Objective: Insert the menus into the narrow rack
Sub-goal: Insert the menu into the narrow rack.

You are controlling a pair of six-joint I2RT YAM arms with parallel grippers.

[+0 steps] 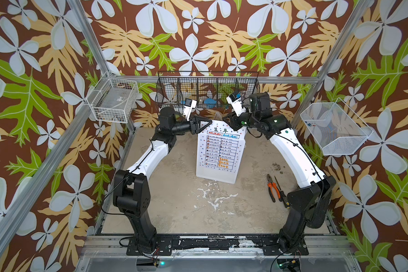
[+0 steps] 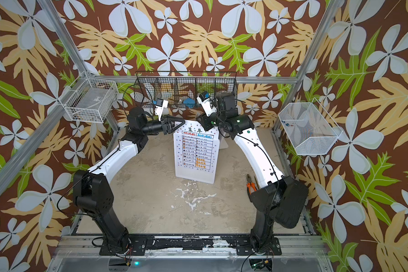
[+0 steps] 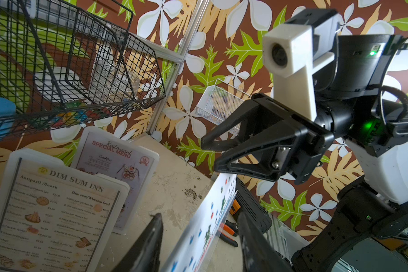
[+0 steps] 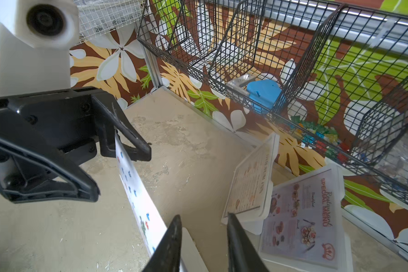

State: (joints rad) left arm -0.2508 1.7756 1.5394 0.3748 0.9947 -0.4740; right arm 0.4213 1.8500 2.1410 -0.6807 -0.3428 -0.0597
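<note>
- Menus, three in all, each a printed sheet with a white margin.
- The white menu has a border of coloured dots and a two-column table. It stands steeply in the middle of the table, printed face toward the arm bases.
- The DIM SUM INN menu is dark-framed with small food pictures. It leans up behind the white one, near the back wall.
- It overlaps the pinkish SPECIAL MENU. Both sit on the table below the rack, one black wire rack with dividers.
- At far left we see one white wire basket on the side wall.
- The left gripper is at the white menu's upper corner on its own side. Its fingers are spread well apart, and the sheet's edge runs between them unpinched.
- The right gripper is at the opposite upper corner, fingers parted with a clear gap. The sheet's edge lies against the outside of one finger, and we see nothing held between them.
- One pair of orange-handled pliers lies on the table beside the right arm.
- At far right, one white mesh basket hangs on the wall.
</note>
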